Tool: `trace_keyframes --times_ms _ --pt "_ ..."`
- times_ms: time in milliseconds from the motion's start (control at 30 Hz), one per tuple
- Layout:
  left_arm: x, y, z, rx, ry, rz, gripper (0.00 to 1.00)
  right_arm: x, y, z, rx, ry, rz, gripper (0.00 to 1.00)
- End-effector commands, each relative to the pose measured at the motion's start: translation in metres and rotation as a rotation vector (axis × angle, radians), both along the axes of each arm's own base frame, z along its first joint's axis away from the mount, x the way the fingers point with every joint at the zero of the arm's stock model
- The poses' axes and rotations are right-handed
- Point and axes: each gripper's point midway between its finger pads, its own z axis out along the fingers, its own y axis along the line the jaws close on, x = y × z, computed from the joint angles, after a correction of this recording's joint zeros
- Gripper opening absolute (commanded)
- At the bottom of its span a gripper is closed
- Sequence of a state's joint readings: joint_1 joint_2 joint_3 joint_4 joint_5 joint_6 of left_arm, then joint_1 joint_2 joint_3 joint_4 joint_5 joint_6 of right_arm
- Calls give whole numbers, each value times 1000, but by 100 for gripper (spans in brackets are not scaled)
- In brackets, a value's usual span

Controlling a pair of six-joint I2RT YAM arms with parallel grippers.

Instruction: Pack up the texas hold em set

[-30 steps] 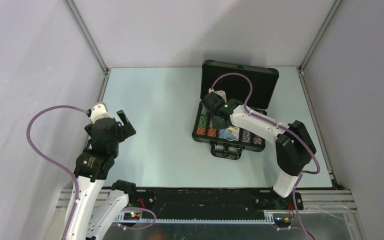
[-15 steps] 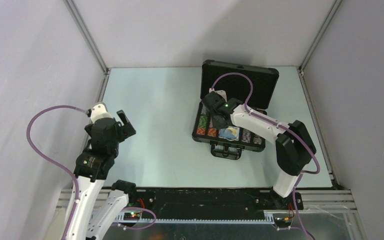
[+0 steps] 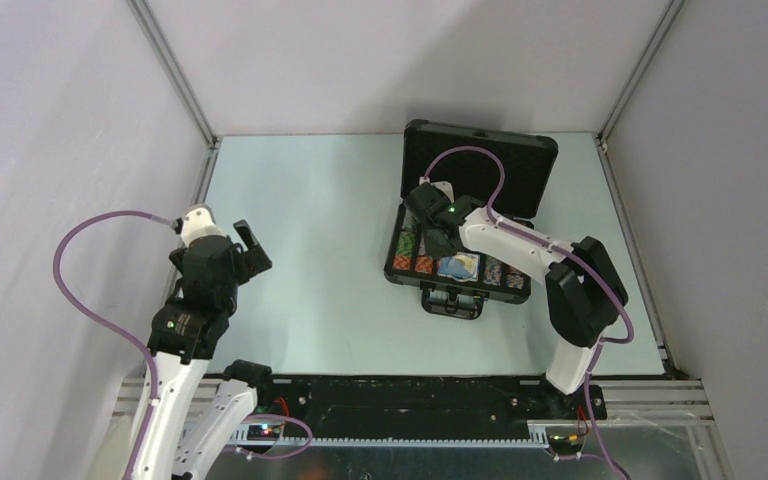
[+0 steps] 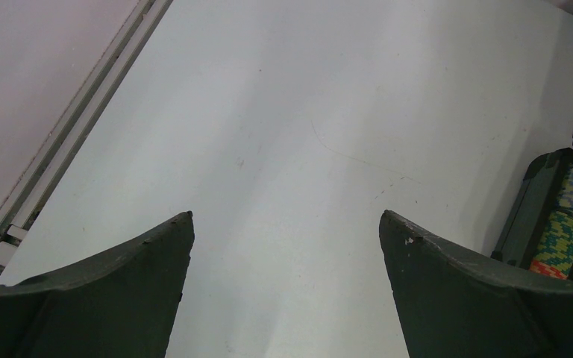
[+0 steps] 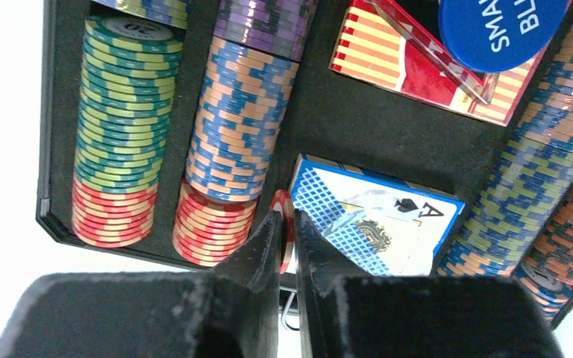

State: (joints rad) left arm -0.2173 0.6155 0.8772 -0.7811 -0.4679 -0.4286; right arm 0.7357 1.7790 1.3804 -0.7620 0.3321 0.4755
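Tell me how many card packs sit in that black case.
2. A red striped card box lies under a blue round disc; a blue pack showing the ace of spades lies beside the red-white round chip pinched by the right gripper. Others may be hidden.

Case [image 3: 415, 279] on table [image 3: 310, 230], right side — chip rows [image 5: 123, 127] inside, lid [image 3: 520, 170] open behind.

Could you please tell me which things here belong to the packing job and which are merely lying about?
Job: open case, chip rows, red-white chip pinched in the right hand, blue card box, red card box, blue disc.
Not part of it: table, purple cable, frame rail.
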Motion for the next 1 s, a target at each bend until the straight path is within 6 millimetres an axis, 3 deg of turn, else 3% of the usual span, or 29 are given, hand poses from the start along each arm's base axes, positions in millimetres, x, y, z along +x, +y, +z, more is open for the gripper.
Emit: trace_keyframes --times_ms 0,167,367,500,633,667,867,967 --pt "2 2 7 -9 -25 18 98 0 4 1 3 2 8 10" --pt "2 2 8 -9 -26 17 98 2 4 17 8 -47 20 0" --pt "2 3 7 -8 -25 19 98 8 3 49 35 -132 82 0" --pt "2 3 7 -8 -24 19 98 8 10 74 65 -209 241 0" --pt "2 3 8 -8 -27 18 98 -1 34 94 198 -299 486 0" --pt "2 3 7 -7 -26 18 98 -18 41 90 266 -274 567 0" --pt "2 2 8 -9 -27 17 98 -52 58 84 374 -277 912 0" --pt "2 3 8 -8 -27 18 98 -57 65 78 385 -268 992 0"
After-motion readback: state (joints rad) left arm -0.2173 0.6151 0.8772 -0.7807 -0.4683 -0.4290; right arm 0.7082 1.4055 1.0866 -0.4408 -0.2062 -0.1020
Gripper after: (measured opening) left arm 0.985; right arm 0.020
